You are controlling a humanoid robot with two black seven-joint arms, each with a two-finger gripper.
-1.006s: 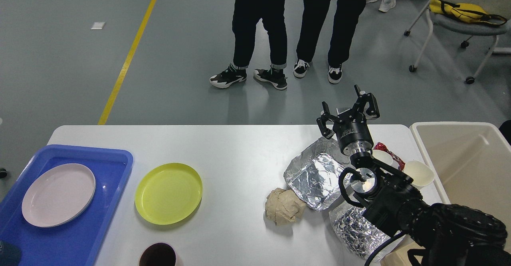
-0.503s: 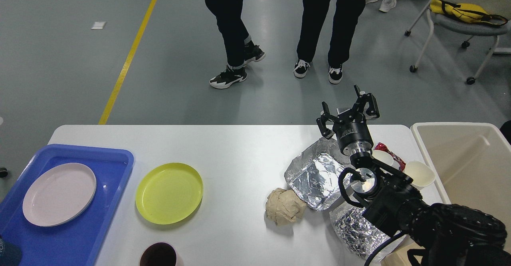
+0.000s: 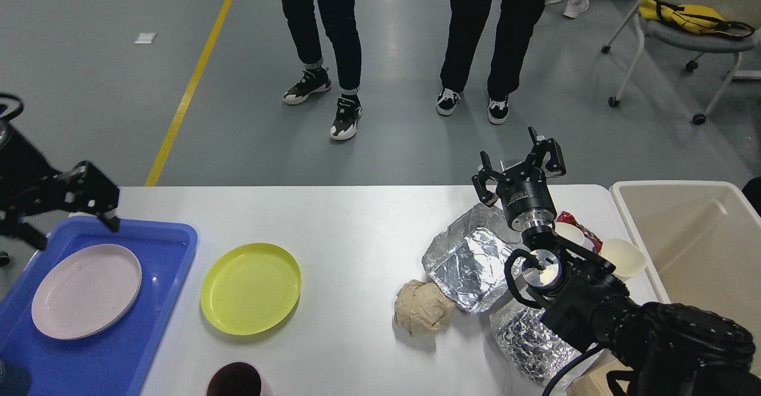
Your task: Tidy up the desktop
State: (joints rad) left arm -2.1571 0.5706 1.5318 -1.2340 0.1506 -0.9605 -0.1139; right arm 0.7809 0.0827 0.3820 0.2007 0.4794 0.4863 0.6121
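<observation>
Lying on matte white desktop (image 3: 357,217): crinkled foil tray (image 3: 469,262); right tool (image 3: 518,161) spread wide; left tool (image 3: 89,197) state unclear.

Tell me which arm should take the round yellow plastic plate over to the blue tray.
Left. The left hand hovers above the blue plastic tray's far edge, near the round pale pink plate. The right hand, open, hangs over the crumpled silver foil on the far side of the white desktop.

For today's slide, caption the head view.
Right pincer open above foil tray; yellow plate waits on desktop.
</observation>
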